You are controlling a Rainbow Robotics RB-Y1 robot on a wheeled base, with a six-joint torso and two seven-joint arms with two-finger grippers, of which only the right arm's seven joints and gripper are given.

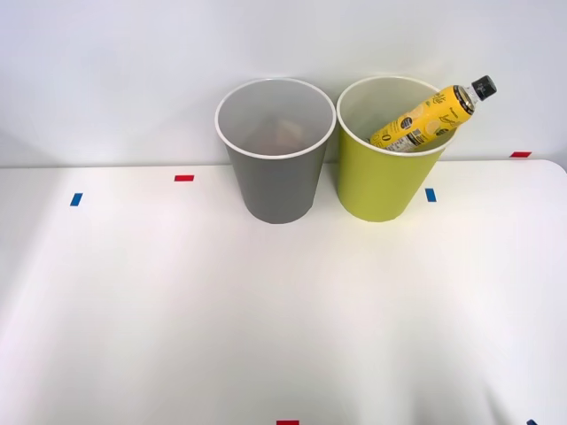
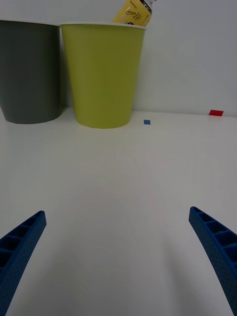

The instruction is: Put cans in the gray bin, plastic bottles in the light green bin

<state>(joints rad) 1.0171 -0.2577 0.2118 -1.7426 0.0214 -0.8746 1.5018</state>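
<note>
- Desk (image 1: 266,310): white, flat surface carrying both bins near its far edge, against a pale wall.
- Gray bin (image 1: 275,168): tall, round, tapered, white rim, upright. Stands to the robot's left of the green bin, just beside it, the rims nearly touching. Inside pale; contents cannot be made out. Seen in the wrist view as a dark wall (image 2: 29,69).
- Green bin (image 1: 383,177): yellow-green, white rim, same size as the gray one, upright. Seen side-on in the wrist view (image 2: 102,74).
- Bottle (image 1: 425,118): slim, yellow, dark print, small black cap. Lies tilted inside the green bin, base down in the bin, neck leaning on the rim at the robot's right side, cap and shoulder sticking out above and beyond that rim. In the wrist view its yellow printed body (image 2: 133,12) rises above the green rim.
- Tape marks on the desk: a red one (image 1: 183,178) and a blue one (image 1: 76,199) left of the gray bin; a blue one (image 1: 431,195) just right of the green bin; a red one (image 1: 520,154) at the far right; a red one (image 1: 287,422) at the near edge.
- Right end effector (image 2: 118,256): two blue ribbed fingers (image 2: 217,247) spread wide apart, nothing between them, over bare desk, well short of the bins and facing them.
</note>
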